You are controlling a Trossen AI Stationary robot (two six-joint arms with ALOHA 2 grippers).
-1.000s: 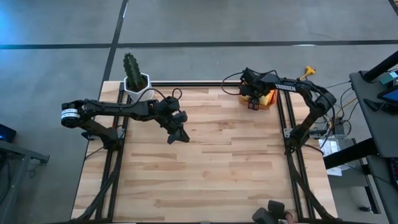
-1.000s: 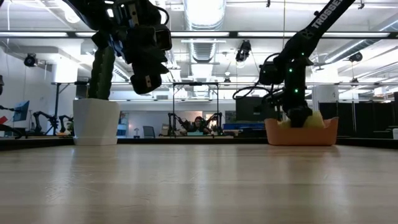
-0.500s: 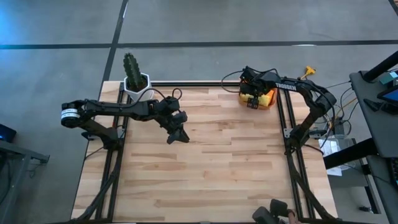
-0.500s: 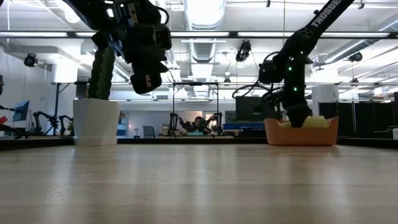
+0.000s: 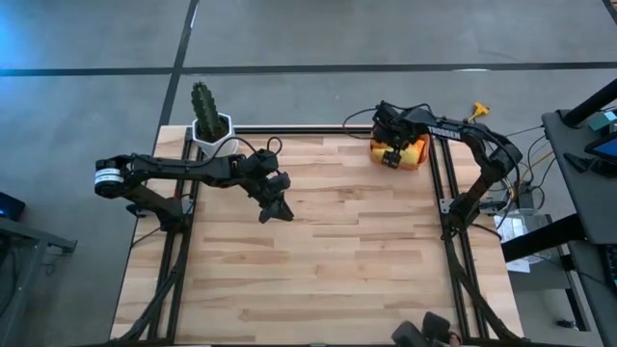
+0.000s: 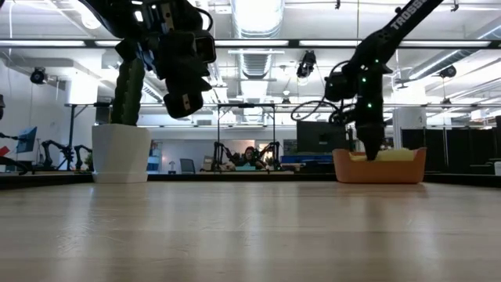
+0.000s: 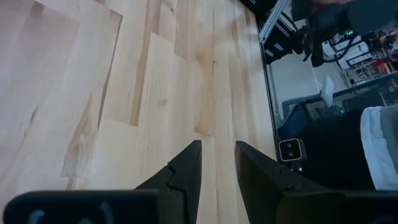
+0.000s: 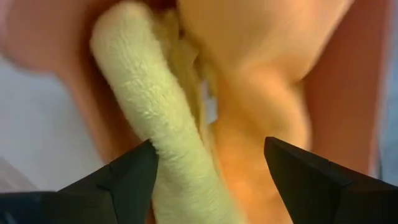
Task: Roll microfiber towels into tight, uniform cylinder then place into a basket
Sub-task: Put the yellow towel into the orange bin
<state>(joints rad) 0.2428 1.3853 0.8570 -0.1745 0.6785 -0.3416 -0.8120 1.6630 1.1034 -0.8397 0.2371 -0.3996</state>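
Basket (image 5: 416, 154) at the table's (image 5: 318, 260) far right corner, both towels (image 8: 186, 143) lying in it side by side. Right gripper (image 5: 390, 157) directly above the basket's left part, fingers down in it, open around the light green towel. Cactus pot (image 5: 209, 128) at the far left corner, well apart from the basket. Left gripper (image 5: 275, 210) hanging above the table left of centre, nearer than the pot, nothing between its fingers.
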